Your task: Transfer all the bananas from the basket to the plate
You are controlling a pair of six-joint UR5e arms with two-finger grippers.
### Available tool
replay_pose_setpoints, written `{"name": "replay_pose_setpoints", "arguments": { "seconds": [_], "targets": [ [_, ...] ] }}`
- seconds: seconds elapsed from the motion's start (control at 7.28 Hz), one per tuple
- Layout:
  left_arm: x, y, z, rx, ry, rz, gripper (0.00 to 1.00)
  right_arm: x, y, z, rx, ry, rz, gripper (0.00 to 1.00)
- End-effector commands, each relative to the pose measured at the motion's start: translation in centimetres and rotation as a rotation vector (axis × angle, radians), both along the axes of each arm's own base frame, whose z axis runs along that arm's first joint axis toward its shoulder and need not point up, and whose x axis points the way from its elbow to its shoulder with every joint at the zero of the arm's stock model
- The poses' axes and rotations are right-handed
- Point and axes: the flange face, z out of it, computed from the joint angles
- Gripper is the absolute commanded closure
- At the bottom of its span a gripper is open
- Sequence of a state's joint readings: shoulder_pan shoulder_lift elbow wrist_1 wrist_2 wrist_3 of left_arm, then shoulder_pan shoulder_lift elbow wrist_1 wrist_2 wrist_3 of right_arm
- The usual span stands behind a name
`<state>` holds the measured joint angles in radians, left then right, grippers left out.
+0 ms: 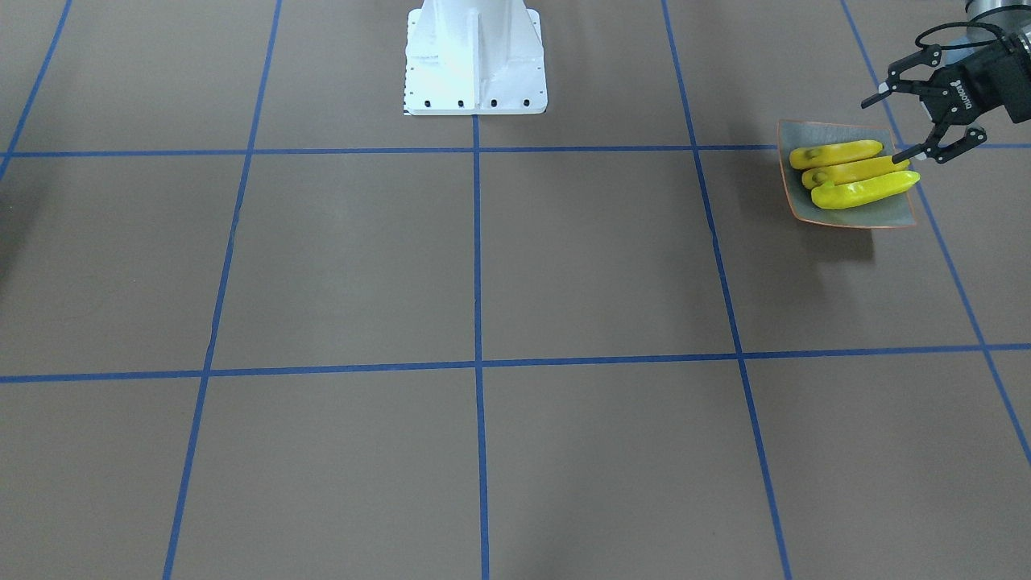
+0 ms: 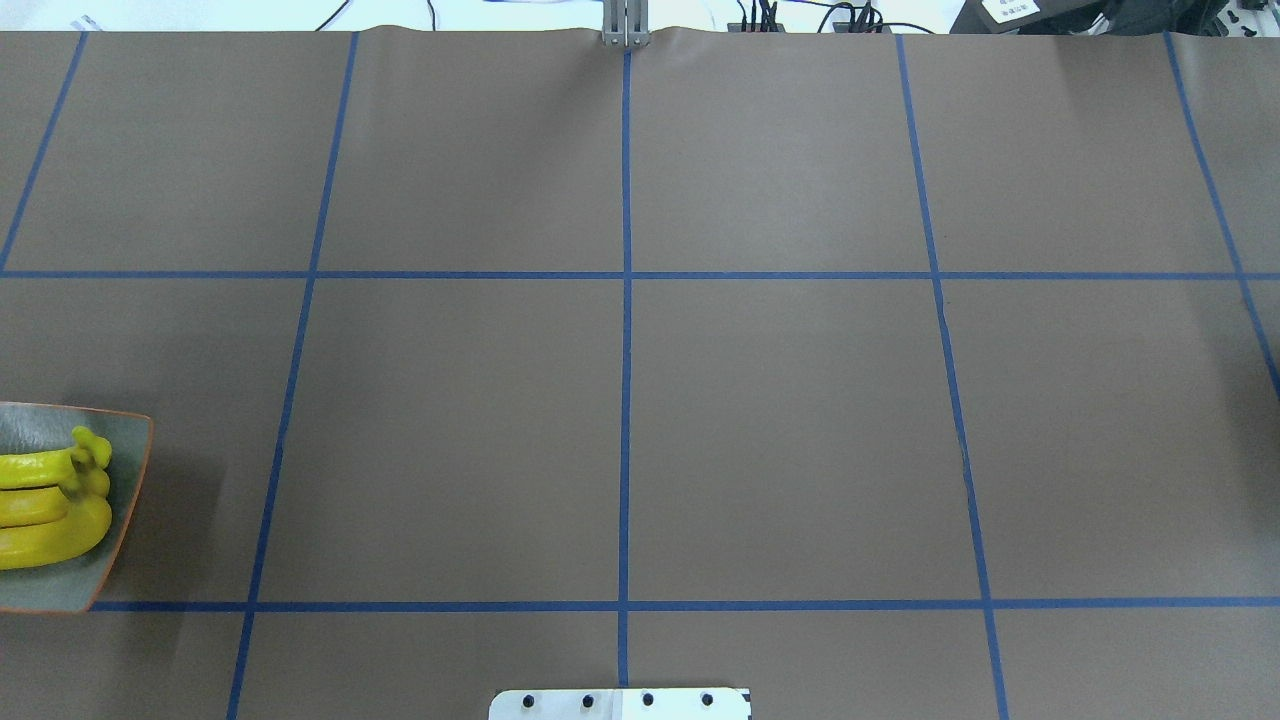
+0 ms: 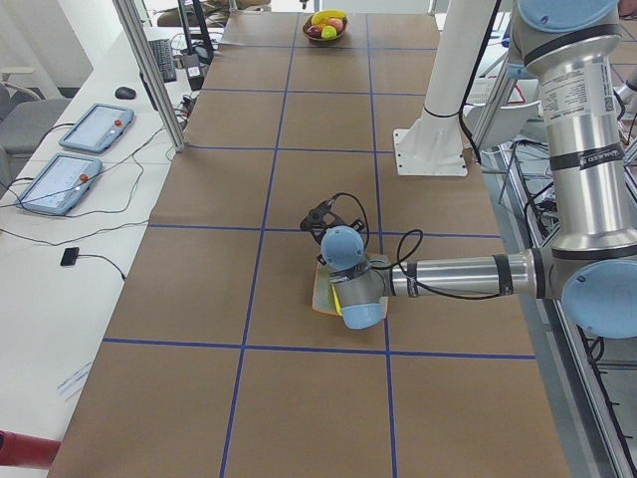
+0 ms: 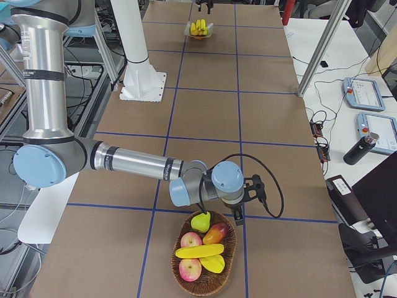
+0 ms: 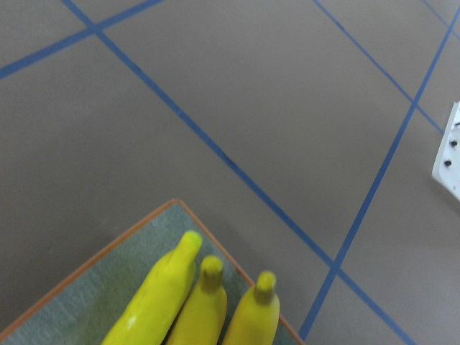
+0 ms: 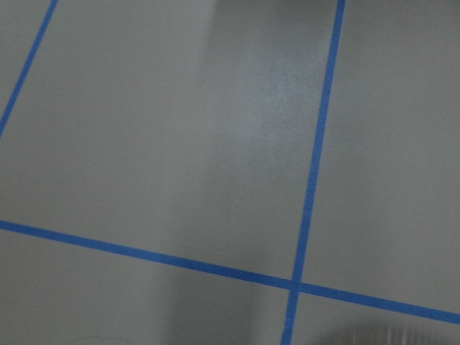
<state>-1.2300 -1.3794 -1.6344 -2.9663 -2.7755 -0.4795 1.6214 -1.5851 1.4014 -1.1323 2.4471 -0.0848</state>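
— Left gripper (image 1: 880, 133), fingers spread wide and nothing held between them, is pictured hovering by the corner of the plate (image 1: 878, 211) on the robot's far left. How are the bananas placed?

— Three bananas (image 1: 862, 187) are shown lying side by side on the plate, touching one another, with their stem ends turned toward the table's middle. A fourth banana (image 4: 198, 251) is seen in the basket (image 4: 175, 273) at the table's other end, laid among a pear (image 4: 200, 221), apples (image 4: 189, 269) and other fruit.

— And the right gripper (image 4: 255, 188)?

— It is caught only in the side view, held just beside the basket's rim, over the brown table cover (image 4: 205, 112). Its fingers are parted wide, with nothing held between them.

— Where is the plate set?

— It is set on the cover at the robot's left, beside a blue tape line (image 1: 725, 148) and well apart from the white arm base (image 1: 475, 56).
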Motion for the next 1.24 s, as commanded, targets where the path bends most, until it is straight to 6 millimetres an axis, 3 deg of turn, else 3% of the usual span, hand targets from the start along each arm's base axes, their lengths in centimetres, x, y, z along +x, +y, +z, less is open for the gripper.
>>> {"name": "replay_pose_setpoints", "arguments": {
  "seconds": [0.0, 0.27, 0.55, 0.82, 0.96, 1.1],
  "targets": [
    [0.6, -2.0, -2.3, 0.034, 0.019, -0.006, 0.0, 2.4, 3.2, 6.4, 0.002, -0.005, -0.055, 0.0],
    [1.1, -3.4, -3.6, 0.068, 0.029, -0.01, 0.0, 3.0, 5.7, 11.0, -0.063, -0.011, -0.062, 0.0],
    [1.2, -4.0, -4.0, 0.079, 0.029, -0.023, 0.0, 3.0, 6.5, 12.9, -0.111, -0.009, -0.058, 0.06],
    [1.3, -4.2, -4.3, 0.086, 0.031, -0.025, 0.0, 3.2, 6.6, 13.5, -0.125, 0.032, -0.055, 0.23],
    [1.3, -4.3, -4.5, 0.09, 0.031, -0.029, 0.0, 3.3, 6.4, 13.5, -0.126, 0.04, -0.054, 0.42],
    [1.4, -4.4, -4.7, 0.095, 0.034, -0.028, 0.0, 3.3, 5.8, 13.0, -0.129, 0.037, -0.043, 0.95]
  ]
}}
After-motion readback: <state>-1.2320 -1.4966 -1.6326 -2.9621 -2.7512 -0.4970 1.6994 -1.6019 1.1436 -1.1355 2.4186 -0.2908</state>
